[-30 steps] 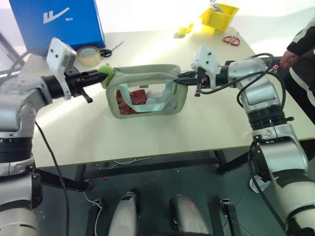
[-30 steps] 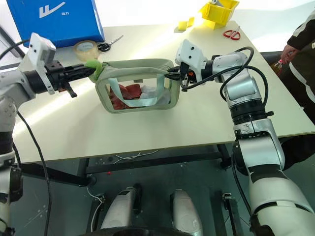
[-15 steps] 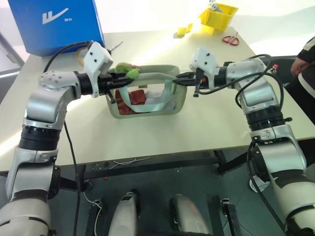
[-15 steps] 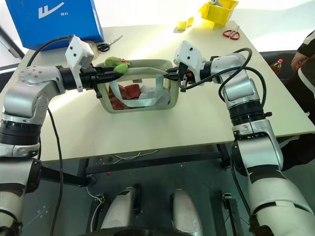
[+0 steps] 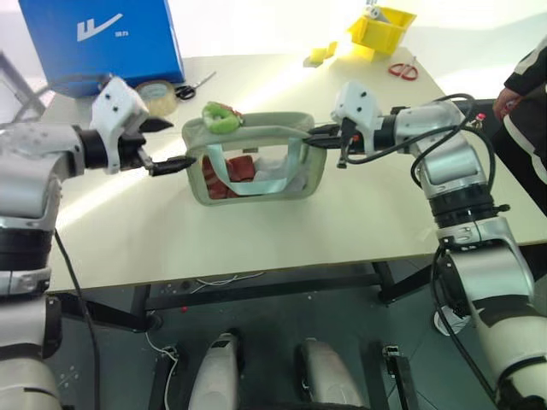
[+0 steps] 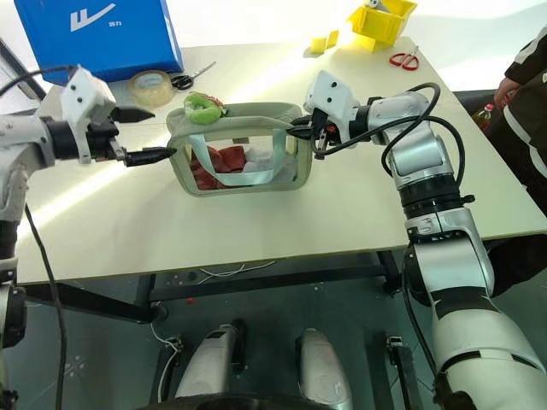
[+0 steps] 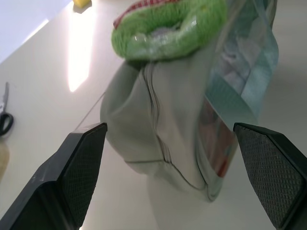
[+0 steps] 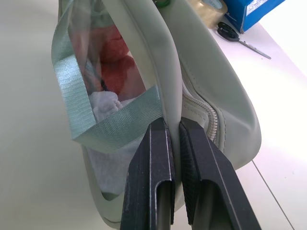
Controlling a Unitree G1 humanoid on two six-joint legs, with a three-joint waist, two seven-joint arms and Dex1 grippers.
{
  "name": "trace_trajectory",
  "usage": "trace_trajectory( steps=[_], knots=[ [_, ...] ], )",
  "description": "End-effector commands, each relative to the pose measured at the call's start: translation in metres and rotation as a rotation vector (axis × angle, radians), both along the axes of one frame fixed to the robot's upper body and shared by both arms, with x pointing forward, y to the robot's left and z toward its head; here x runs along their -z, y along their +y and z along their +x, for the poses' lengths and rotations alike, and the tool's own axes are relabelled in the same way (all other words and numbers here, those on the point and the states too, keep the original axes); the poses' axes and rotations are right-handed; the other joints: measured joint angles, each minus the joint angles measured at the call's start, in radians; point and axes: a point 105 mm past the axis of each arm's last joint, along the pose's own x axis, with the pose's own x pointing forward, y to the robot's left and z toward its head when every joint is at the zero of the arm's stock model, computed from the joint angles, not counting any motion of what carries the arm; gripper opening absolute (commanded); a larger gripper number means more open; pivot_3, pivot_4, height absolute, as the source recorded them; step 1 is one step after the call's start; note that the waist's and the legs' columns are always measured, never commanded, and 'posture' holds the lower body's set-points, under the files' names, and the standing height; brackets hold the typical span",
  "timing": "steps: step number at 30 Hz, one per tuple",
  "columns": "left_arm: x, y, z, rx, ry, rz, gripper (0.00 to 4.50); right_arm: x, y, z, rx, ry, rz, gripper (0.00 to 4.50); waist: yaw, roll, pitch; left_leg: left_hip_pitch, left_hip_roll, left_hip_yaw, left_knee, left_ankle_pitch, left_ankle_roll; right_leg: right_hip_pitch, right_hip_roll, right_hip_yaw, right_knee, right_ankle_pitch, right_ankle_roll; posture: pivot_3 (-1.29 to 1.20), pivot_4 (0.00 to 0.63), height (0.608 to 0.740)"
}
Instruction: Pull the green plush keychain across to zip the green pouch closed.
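Right pincer (image 6: pixel 301 130) clamps the green pouch (image 6: pixel 239 154) rim, bracing it; left pincer (image 5: pixel 168 145), released, hangs beside the green plush keychain (image 5: pixel 219 116).

**Clutter on the pale tabletop**

A large blue cardboard box (image 5: pixel 101 38) with a white logo stands at the far left corner. Beside it lie a roll of clear tape (image 5: pixel 155 93) and black-handled scissors (image 5: pixel 193 85). A yellow plastic bin (image 5: pixel 381 27) and red-handled scissors (image 5: pixel 402 70) sit at the far right.
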Motion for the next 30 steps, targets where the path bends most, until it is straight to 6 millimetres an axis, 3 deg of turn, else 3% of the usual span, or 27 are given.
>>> trace_trajectory(
  steps=[1,2,5,10,12,15,16,18,21,23,26,30],
  knots=[
    [-0.001,-0.004,0.009,-0.025,-0.064,-0.042,4.47,-0.014,0.003,-0.003,-0.019,-0.044,0.013,0.00,0.004,0.000,0.000,0.000,0.000,0.000,0.000,0.000,0.000,0.000,0.000,0.000,0.000,0.000,0.000,0.00,0.150,0.740],
    [0.002,-0.007,0.011,-0.022,-0.068,-0.053,4.47,-0.014,0.003,-0.004,-0.020,-0.043,0.012,0.00,0.003,0.000,0.000,0.000,0.000,0.000,0.000,0.000,0.000,0.000,0.000,0.000,0.000,0.000,0.000,0.00,0.150,0.740],
    [0.001,-0.014,0.014,-0.016,-0.082,-0.091,3.58,-0.014,0.004,-0.004,-0.025,-0.042,0.010,0.00,0.002,0.000,0.000,0.000,0.000,0.000,0.000,0.000,0.000,0.000,0.000,0.000,0.000,0.000,0.000,0.00,0.150,0.740],
    [0.002,-0.011,0.011,-0.008,-0.073,-0.076,0.93,-0.015,0.005,-0.005,-0.029,-0.041,0.011,0.00,-0.004,0.000,0.000,0.000,0.000,0.000,0.000,0.000,0.000,-0.001,0.000,0.000,0.001,0.000,0.000,0.00,0.150,0.740],
    [0.003,-0.006,0.010,-0.019,-0.070,-0.066,0.06,-0.015,0.006,-0.006,-0.031,-0.039,0.015,0.00,-0.003,0.000,0.000,0.000,0.000,0.000,0.000,0.000,0.000,-0.001,0.000,0.000,0.001,0.000,0.000,0.00,0.150,0.740],
    [0.003,0.002,0.011,-0.050,-0.068,-0.051,0.06,-0.016,0.009,-0.010,-0.050,0.006,0.047,0.00,-0.003,0.000,0.000,0.000,0.000,0.000,0.000,0.000,0.000,-0.001,0.000,0.000,0.001,0.000,0.000,0.00,0.150,0.740],
    [0.003,0.005,0.010,-0.059,-0.069,-0.046,0.00,-0.016,0.009,-0.012,-0.060,0.016,0.050,0.78,-0.004,0.000,0.000,0.000,0.000,0.000,0.000,0.000,0.000,-0.001,0.000,0.000,0.001,0.000,0.000,0.00,0.150,0.740],
    [0.004,0.008,0.008,-0.063,-0.066,-0.038,0.00,-0.020,0.008,-0.011,-0.052,-0.007,0.042,1.50,-0.005,0.000,0.000,0.000,0.000,0.000,0.000,0.000,0.000,-0.001,0.000,0.000,0.001,0.000,0.000,0.00,0.150,0.740],
    [0.004,0.009,0.006,-0.060,-0.065,-0.030,0.00,-0.037,0.005,-0.006,-0.025,-0.061,0.049,3.04,-0.005,0.000,0.000,0.000,0.000,0.000,0.000,0.000,0.000,-0.001,0.000,0.000,0.001,0.000,0.000,0.00,0.150,0.740],
    [0.003,0.012,0.006,-0.071,-0.067,-0.031,0.00,-0.061,0.015,-0.006,-0.053,-0.091,0.135,3.04,-0.005,0.000,0.000,0.000,0.000,0.000,0.000,0.000,0.000,-0.001,0.000,0.000,0.001,0.000,0.000,0.00,0.150,0.740],
    [0.003,0.013,0.006,-0.073,-0.069,-0.032,0.00,-0.086,0.054,-0.018,-0.164,-0.112,0.255,3.04,-0.011,0.000,0.000,0.000,0.000,0.001,-0.001,0.000,0.000,-0.002,0.000,0.001,0.001,0.000,0.000,0.00,0.150,0.740],
    [0.006,0.012,0.006,-0.067,-0.066,-0.032,0.00,-0.076,0.119,-0.030,-0.291,-0.108,0.259,3.04,-0.014,0.000,0.000,0.000,0.002,-0.001,-0.002,0.000,0.000,-0.002,0.005,0.001,0.003,0.000,-0.001,0.00,0.150,0.740]
  ],
)
